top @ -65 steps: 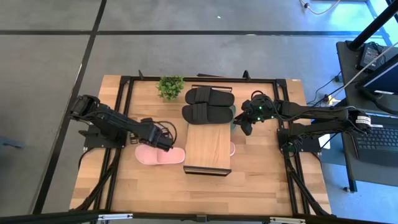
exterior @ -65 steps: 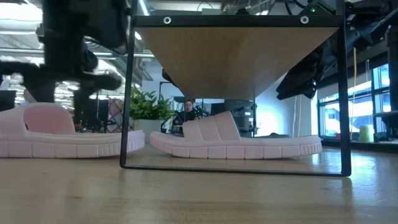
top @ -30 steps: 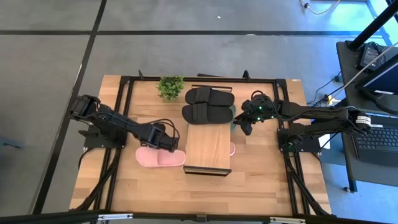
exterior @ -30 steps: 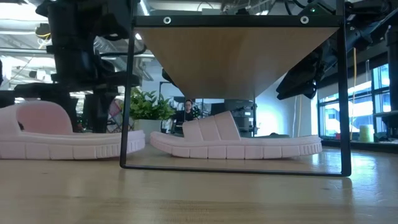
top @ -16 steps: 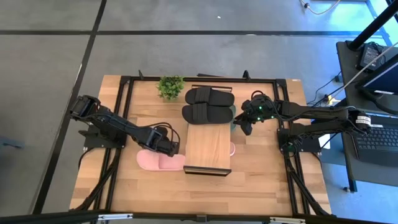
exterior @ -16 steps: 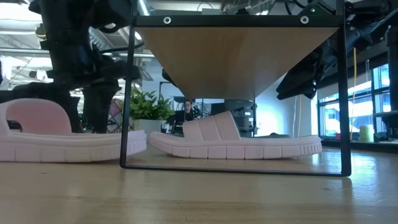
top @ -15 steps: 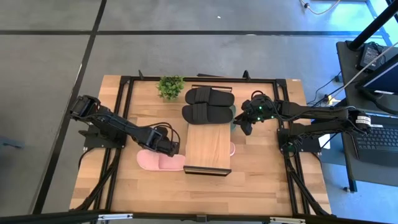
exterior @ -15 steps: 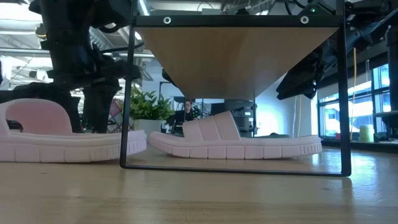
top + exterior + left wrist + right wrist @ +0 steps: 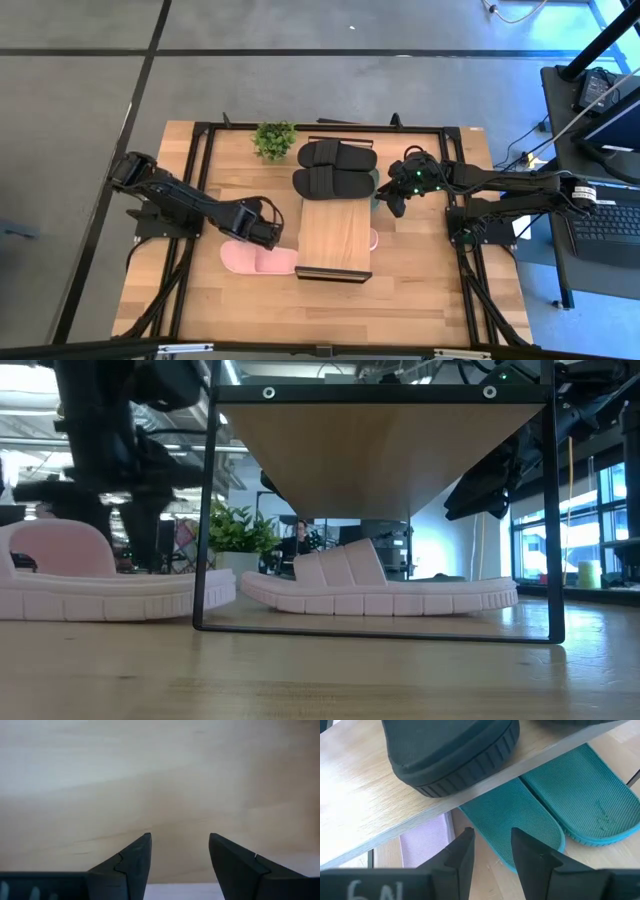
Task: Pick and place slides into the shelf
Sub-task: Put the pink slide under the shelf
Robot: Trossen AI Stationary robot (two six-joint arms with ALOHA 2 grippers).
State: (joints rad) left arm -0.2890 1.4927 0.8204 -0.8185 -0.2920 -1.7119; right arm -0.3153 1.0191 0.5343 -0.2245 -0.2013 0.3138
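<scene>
One pale pink slide lies flat on its sole left of the shelf, its heel at the shelf's dark leg. Its partner sits under the shelf. My left gripper hovers open just beyond the first pink slide's far edge; its wrist view shows bare table between the fingers. Two black slides rest on the shelf's plank top. Teal slides lie under it. My right gripper waits open at the shelf's right far corner.
A small potted plant stands at the table's far edge, left of the black slides. Dark metal frame rails run along the table's sides. Bare wood shows on the near part of the table. A person sits far behind.
The pink slide left of the shelf slid a little toward the table's near edge, its heel ending at the shelf's leg. My left gripper went with it, then drew back toward the far edge and away from the slide.
</scene>
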